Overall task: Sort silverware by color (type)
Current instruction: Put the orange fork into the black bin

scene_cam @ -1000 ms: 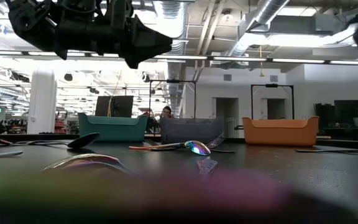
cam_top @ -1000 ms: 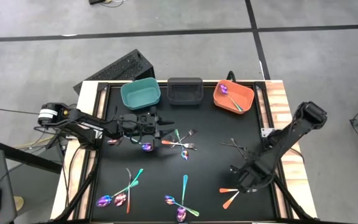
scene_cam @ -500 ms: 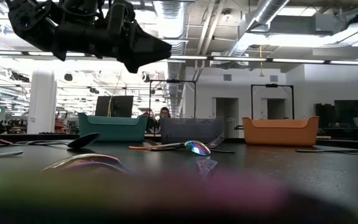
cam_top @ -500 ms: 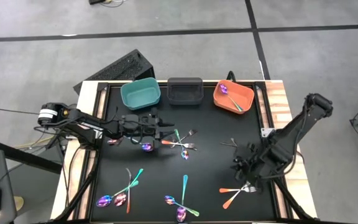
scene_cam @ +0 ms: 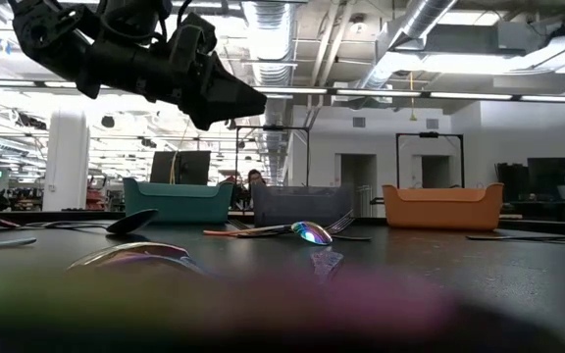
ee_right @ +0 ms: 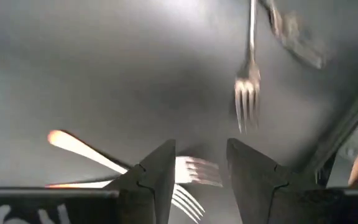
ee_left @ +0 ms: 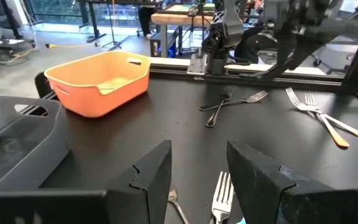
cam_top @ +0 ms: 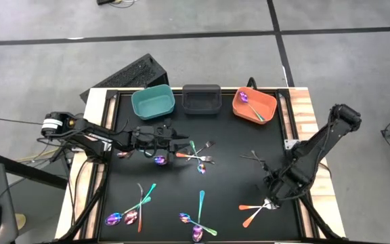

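Orange forks (cam_top: 254,211) are lying just beneath my right gripper (cam_top: 271,199), fingers spread and empty (left arm waiting).

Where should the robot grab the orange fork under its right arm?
Probably the orange fork is best pinched across its thin handle, coming straight down, since it lies flat on the table. The right end effector hangs open just above its tines.

Small forks and spoons lie flat in loose clusters: iridescent purple-teal pieces (cam_top: 137,207) at the front left, more (cam_top: 198,218) at front centre, a crossed heap (cam_top: 196,156) mid-surface, two dark grey forks (cam_top: 254,158) crossed to the right, and orange-handled forks (cam_top: 254,210) at front right.
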Motion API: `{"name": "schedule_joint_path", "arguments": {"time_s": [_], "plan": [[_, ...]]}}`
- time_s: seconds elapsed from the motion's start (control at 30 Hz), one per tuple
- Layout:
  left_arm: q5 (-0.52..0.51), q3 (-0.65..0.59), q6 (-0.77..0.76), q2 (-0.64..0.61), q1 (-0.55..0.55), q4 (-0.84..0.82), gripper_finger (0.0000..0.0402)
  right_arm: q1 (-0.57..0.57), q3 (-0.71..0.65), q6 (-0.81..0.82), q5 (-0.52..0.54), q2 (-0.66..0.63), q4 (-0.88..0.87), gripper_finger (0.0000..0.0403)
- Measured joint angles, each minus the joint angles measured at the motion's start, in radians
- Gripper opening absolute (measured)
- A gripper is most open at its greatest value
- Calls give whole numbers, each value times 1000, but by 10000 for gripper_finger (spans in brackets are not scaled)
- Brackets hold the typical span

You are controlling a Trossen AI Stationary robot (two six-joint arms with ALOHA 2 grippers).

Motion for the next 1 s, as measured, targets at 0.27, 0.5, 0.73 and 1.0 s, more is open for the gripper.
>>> {"name": "schedule_joint_path", "arguments": {"time_s": [0.27, 0.5, 0.73, 1.0], "plan": [[0, 0, -1, 0, -16, -5, 144, 56, -140, 21, -73, 55, 239, 221], [-1, 0, -1, 0, -16, 2, 144, 61, -202, 8, -96, 31, 245, 255], [-1, 0, -1, 0, -16, 3, 144, 62, -233, -42, -145, 31, 347, 255], [-1, 0, -1, 0, -16, 7, 144, 73, -294, -45, -190, 31, 460, 223]]}}
